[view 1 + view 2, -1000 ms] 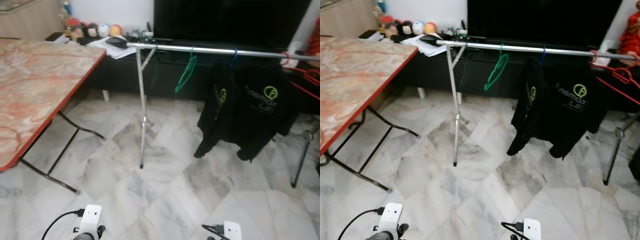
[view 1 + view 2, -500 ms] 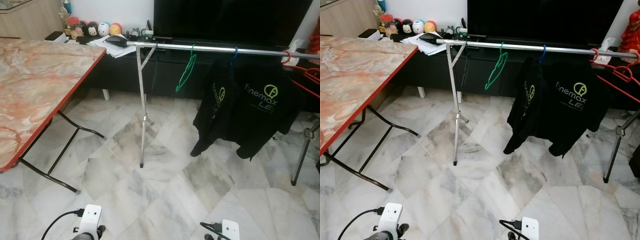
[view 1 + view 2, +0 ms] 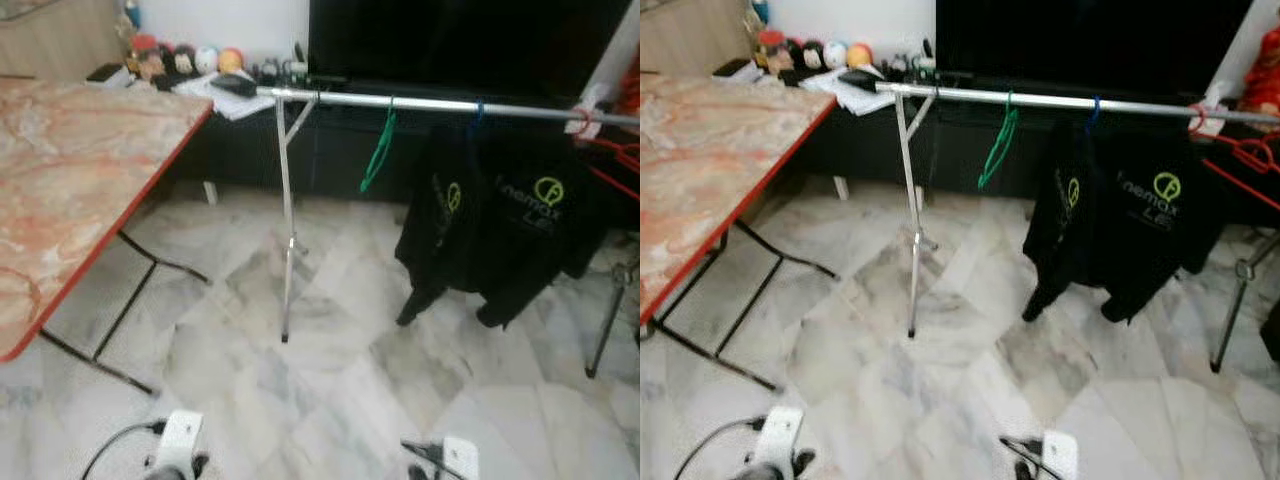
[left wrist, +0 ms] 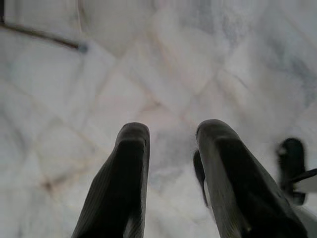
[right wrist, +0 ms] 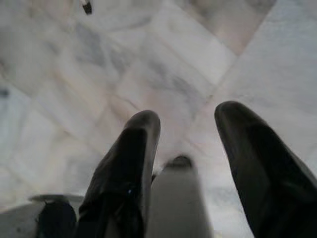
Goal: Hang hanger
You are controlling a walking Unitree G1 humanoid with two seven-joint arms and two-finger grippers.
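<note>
Left end effector (image 4: 171, 136): hangs low over the marble floor (image 3: 330, 400), its two black fingers (image 4: 124, 173) spread apart with bare tile between them, gripping nothing.
Right end effector (image 5: 185, 124): also low over the floor, fingers (image 5: 247, 148) parted wide and empty.
Green hanger (image 3: 378, 148): hooked on the silver rail (image 3: 420, 102) of the clothes rack, dangling tilted, just beside the rack's upright leg (image 3: 287, 220) and apart from the garment.
Black T-shirt (image 3: 500, 225): hangs from a blue hanger hook (image 3: 478, 108) further along the rail, green logo print on it.
Red hangers (image 3: 610, 150): at the rail's far right end.
Surface (image 3: 70, 190): marble-patterned folding table with red edge, on the robot's left.
Background: dark TV cabinet (image 3: 250, 150) behind the rack, small round toys (image 3: 185, 60) and papers on it.
</note>
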